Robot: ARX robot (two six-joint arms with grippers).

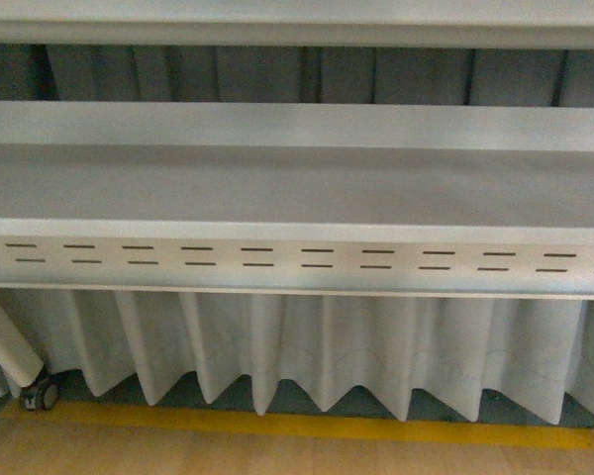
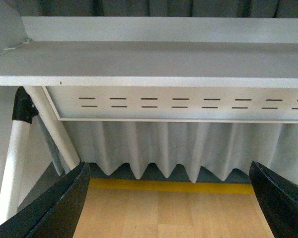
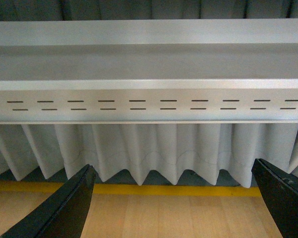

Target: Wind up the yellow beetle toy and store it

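Below the bench's slotted front edge, I hold left gripper and right gripper spread, empty. No yellow beetle toy visible; reaching blind risks striking that edge.

A pale grey metal shelf runs across the whole front view, with another shelf level above it. Its front edge carries a strip with two rows of short dark slots. Below the shelf hangs a pleated light grey curtain, its hem ending in a zigzag just above the floor. A darker curtain hangs behind the shelves. The floor is light wood, crossed by a yellow line along the curtain's foot. At lower left a white tubular leg ends in a small caster wheel. The light is soft and even.
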